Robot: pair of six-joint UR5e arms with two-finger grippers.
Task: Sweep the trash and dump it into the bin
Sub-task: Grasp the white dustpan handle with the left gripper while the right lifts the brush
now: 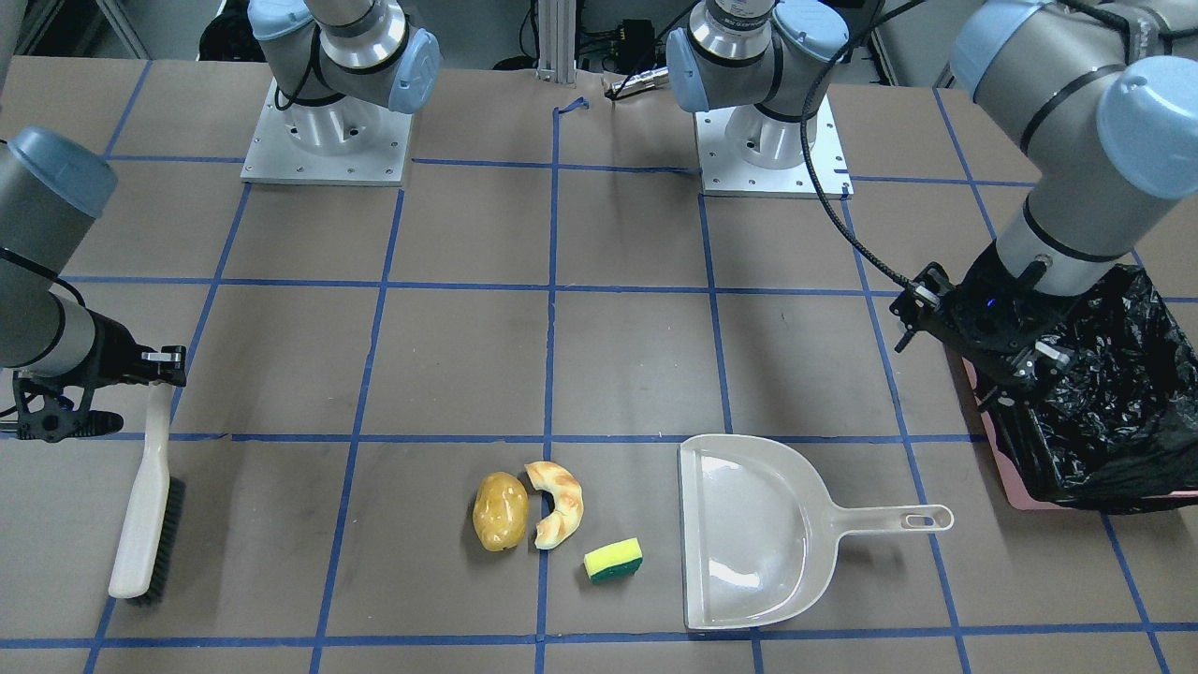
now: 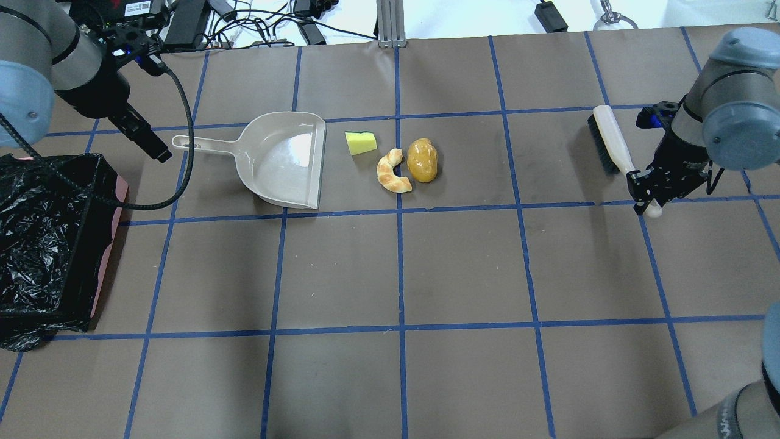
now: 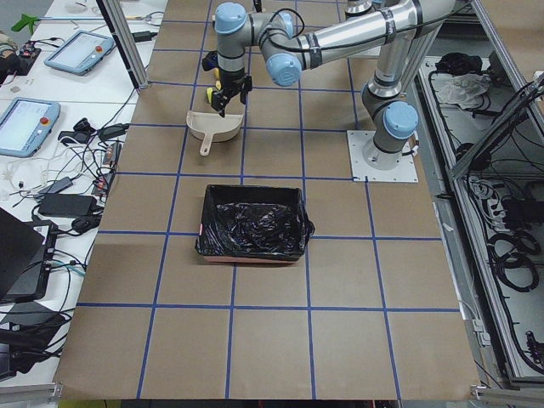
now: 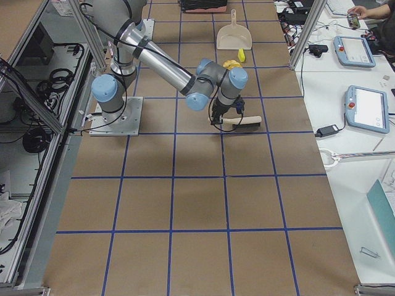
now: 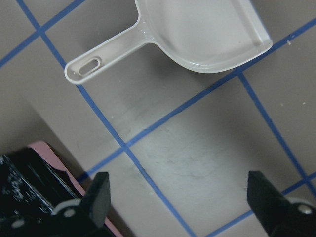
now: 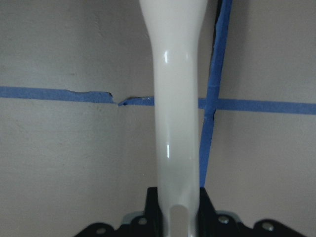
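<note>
Left wrist-mounted view alone shows the left hand open beside the pink, crinkly black-lined bin; overhead, the right hand grips a cream brush; glossy potato, curved pastry, yellow-green sponge lie near the beige dustpan.

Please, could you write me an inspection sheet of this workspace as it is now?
Surface: brown table with a blue tape grid.
Job's things: potato, pastry and sponge lie close together beside the dustpan mouth; bin at the robot's left end.
Clutter: nothing seen.
Hands: left hand open, above the table near the dustpan handle; right hand shut on the brush handle.
Cables: black cable loops from the left wrist over the table.
Surroundings: tablets on side desks.
</note>
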